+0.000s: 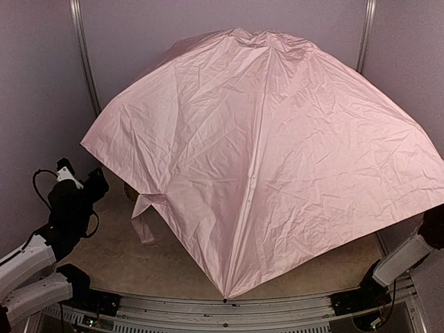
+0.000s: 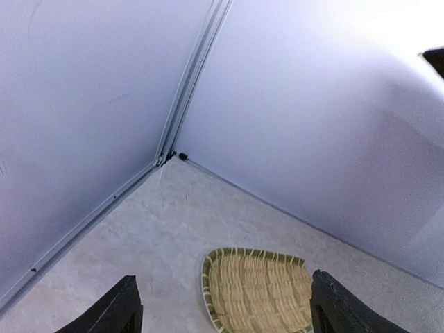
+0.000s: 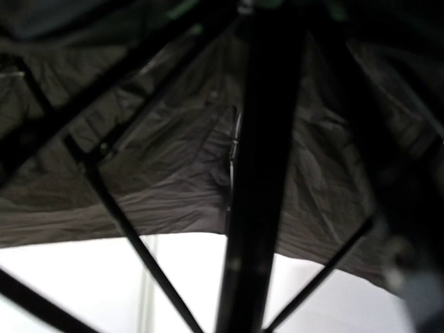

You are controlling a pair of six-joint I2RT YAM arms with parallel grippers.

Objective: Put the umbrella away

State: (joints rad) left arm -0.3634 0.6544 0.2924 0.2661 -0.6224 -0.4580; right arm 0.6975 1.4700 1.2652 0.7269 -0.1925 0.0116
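The umbrella point(image 1: 277, 152) stands open, its pale pink canopy spread over most of the table, one rib tip point(image 1: 225, 298) at the near edge. A pink fabric tab point(image 1: 144, 223) hangs from its left rim. My left gripper point(image 1: 94, 184) is beside that rim, apart from it, open and holding nothing point(image 2: 222, 316). My right arm point(image 1: 409, 253) reaches under the canopy, so its gripper is hidden from above. In the right wrist view the black shaft point(image 3: 253, 208) rises from between the jaws of my right gripper point(image 3: 243, 322), past dark lining point(image 3: 159, 173) and ribs; the fingers blend into the shaft.
A woven bamboo tray point(image 2: 257, 291) lies on the tabletop just ahead of the left fingers point(image 2: 114, 312). Purple-white walls meet in a corner point(image 2: 170, 156) behind it. A metal rail point(image 1: 208, 309) runs along the near edge.
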